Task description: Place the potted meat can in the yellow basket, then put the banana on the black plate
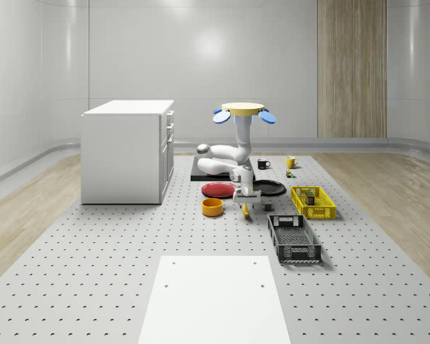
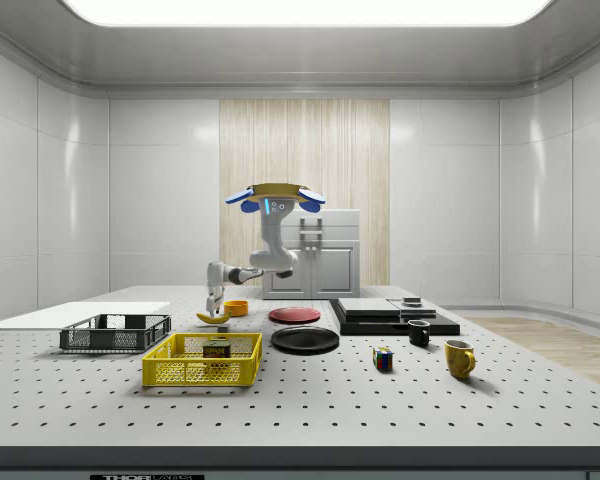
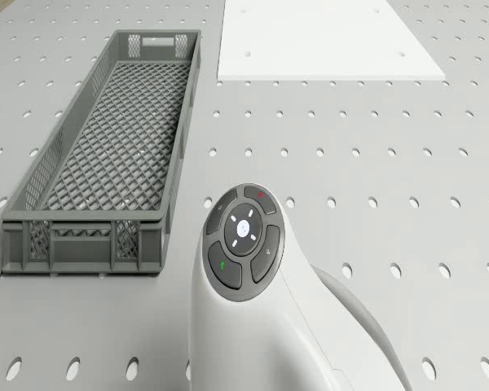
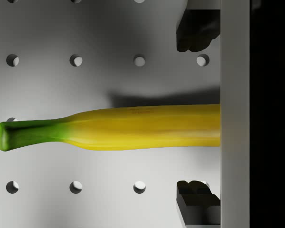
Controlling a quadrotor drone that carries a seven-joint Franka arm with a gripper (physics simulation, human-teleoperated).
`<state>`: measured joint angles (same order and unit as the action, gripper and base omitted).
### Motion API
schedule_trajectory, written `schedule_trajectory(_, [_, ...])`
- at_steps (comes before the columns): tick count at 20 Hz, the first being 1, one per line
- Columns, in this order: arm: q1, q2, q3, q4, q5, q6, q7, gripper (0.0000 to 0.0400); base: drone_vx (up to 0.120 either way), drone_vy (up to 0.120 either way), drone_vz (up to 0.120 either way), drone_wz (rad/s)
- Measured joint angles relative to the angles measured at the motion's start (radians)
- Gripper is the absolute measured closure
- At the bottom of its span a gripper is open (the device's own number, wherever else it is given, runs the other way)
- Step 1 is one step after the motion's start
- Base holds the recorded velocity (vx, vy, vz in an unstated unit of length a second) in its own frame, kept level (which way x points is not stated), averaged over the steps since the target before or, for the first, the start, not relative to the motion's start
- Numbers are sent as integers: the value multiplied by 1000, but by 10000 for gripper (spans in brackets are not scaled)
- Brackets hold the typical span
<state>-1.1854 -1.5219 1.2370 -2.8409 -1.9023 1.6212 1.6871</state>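
Can (image 2: pixel 217 349) already in yellow basket (image 2: pixel 195 373); banana (image 4: pixel 133 127) on table, between wide-open fingers (image 4: pixel 195 29) of gripper (image 4: pixel 195 114); drone (image 1: pixel 244 110) hovers above; black plate (image 1: pixel 266 188) awaits.

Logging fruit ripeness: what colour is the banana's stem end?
Green, fading into the yellow banana; the wrist view shows it best.

Pale panelled walls, a wood-slat panel (image 1: pixel 352 68), white cabinet (image 1: pixel 127 150), perforated grey table (image 1: pixel 93 272).
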Motion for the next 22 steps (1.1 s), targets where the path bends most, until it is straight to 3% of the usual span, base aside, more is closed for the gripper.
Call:
schedule_trajectory(11, [-10, 1, -51, 17, -49, 20, -1, 0, 0, -22, 0, 0])
schedule_trajectory(22, [-76, 32, -64, 90, -66, 23, 0, 0, 0, 0, 0, 0])
